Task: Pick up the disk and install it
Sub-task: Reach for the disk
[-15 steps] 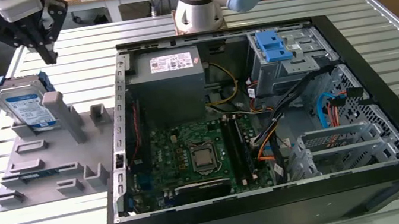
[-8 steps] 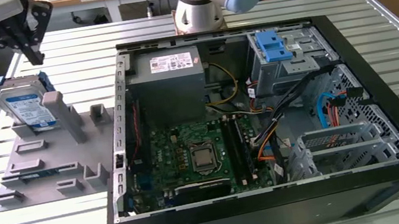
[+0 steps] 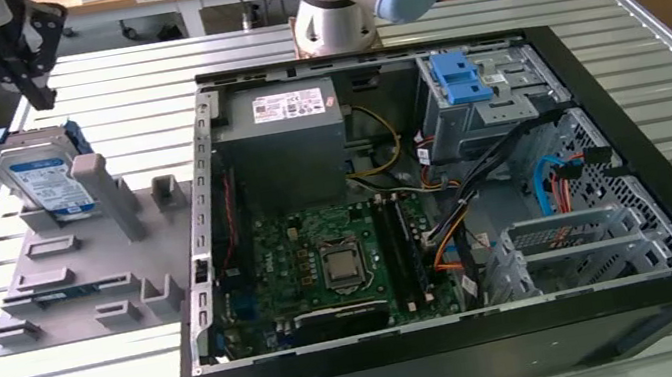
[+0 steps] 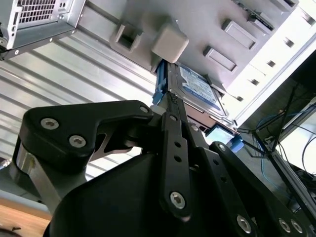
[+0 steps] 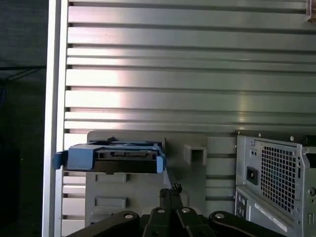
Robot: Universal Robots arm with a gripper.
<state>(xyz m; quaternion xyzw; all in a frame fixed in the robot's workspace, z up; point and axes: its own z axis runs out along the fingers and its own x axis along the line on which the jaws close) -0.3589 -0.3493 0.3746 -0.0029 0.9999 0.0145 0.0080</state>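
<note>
— Where is the disk (image 3: 44, 182) sitting right now?

— It's standing on edge in the grey fixture (image 3: 94, 277), leaning back against one of its posts, with the white-and-blue label showing. The fixture is lying on the slatted metal table (image 3: 635, 30), just beside the open computer case (image 3: 446, 201), on the exterior view's left.

— And the gripper (image 3: 43, 95)? Is it holding anything?

— No, it's hanging just above the disk's top edge, clear of it. The fingers are pressing together tip against tip, pinching nothing.

— What are the wrist cameras seeing?

— Both wrist views are looking past the closed fingers at the disk's blue bracket. In the first wrist view, the disk's (image 5: 116, 158) connector end is facing the gripper (image 5: 171, 189), and a gap is showing between them.
</note>
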